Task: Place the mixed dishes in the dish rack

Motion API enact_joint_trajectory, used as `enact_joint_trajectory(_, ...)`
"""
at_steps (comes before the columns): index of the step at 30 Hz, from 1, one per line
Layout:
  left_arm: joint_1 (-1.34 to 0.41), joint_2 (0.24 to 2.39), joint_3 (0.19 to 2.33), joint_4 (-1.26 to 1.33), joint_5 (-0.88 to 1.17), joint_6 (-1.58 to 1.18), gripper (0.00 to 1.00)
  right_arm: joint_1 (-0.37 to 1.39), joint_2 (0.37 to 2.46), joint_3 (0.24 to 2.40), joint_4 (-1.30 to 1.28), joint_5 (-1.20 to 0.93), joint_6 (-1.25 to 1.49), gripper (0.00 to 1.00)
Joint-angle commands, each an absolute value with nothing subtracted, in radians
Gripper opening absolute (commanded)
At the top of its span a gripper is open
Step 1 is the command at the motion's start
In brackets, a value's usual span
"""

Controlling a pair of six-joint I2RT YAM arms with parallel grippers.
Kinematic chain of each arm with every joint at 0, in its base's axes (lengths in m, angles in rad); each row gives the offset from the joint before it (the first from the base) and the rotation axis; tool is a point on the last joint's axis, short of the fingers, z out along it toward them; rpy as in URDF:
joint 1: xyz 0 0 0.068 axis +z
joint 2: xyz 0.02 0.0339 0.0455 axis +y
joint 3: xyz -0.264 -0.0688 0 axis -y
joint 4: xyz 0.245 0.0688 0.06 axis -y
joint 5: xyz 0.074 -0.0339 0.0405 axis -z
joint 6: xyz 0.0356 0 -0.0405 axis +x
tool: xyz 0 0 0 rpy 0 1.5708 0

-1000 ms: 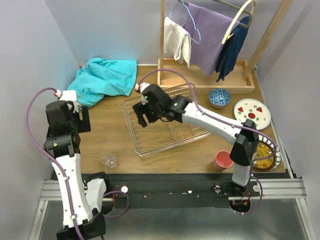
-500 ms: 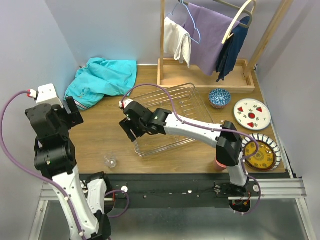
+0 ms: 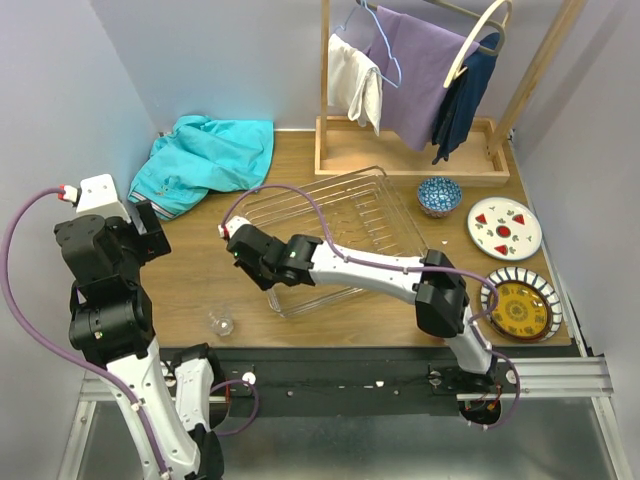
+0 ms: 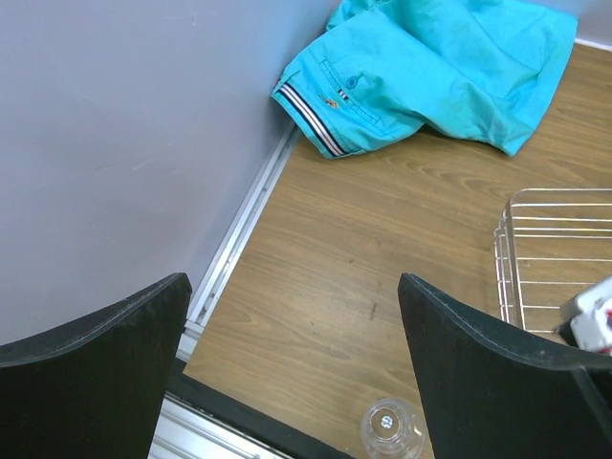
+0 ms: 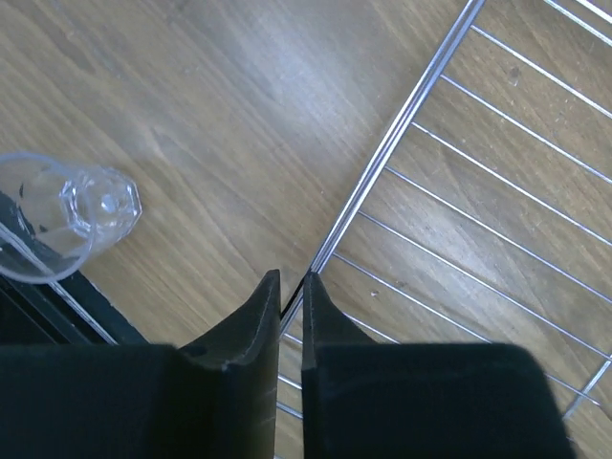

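Observation:
The dish rack (image 3: pixel 372 226), a silver wire basket, lies mid-table. My right gripper (image 3: pixel 256 264) is at its near left corner, and the wrist view shows the jaws (image 5: pixel 292 275) pinched on the rack's rim wire (image 5: pixel 413 113). The small clear glass (image 3: pixel 221 323) lies near the front edge, left of that gripper, also seen as the glass (image 5: pixel 81 206) and the glass (image 4: pixel 391 430). My left gripper (image 4: pixel 292 279) hangs open and high over the table's left side, holding nothing. The blue-patterned bowl (image 3: pixel 439 196), the white fruit plate (image 3: pixel 504 228) and the yellow striped-rim plate (image 3: pixel 518 306) sit at the right.
A teal garment (image 3: pixel 205 155) is heaped at the back left. A wooden clothes rack (image 3: pixel 405 160) hung with clothes stands along the back. Grey walls close in the left and right sides.
The right arm has swung left to the rack's near left corner and its jaws have closed on the rim wire. The left arm rose and drew back toward the left wall.

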State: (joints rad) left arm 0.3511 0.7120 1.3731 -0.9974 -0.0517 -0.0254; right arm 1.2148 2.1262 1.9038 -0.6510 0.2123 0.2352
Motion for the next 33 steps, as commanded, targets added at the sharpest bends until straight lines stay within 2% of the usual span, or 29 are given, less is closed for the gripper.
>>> enact_joint_trajectory(1,0.341,0.722,1.401,-0.994,0.0,0.024,0.99,1.324,2.02,1.829,-0.693,0.276,0.172,0.1)
enact_joint_trajectory(9,0.313,0.739,1.416,-0.974,0.057,0.066,0.98,1.443,1.83,1.6,-0.707,0.327,0.04,0.01)
enact_joint_trajectory(18,0.288,0.773,1.408,-0.953,0.132,0.075,0.99,1.433,1.679,1.357,-0.765,0.318,-0.253,0.01)
enact_joint_trajectory(29,0.285,0.833,1.329,-0.931,0.585,0.23,0.99,1.407,1.503,1.203,-0.948,0.189,-0.5,0.01)
enact_joint_trajectory(33,0.285,0.856,1.296,-0.927,0.633,0.255,0.99,1.407,1.462,1.149,-1.021,0.095,-0.597,0.01)
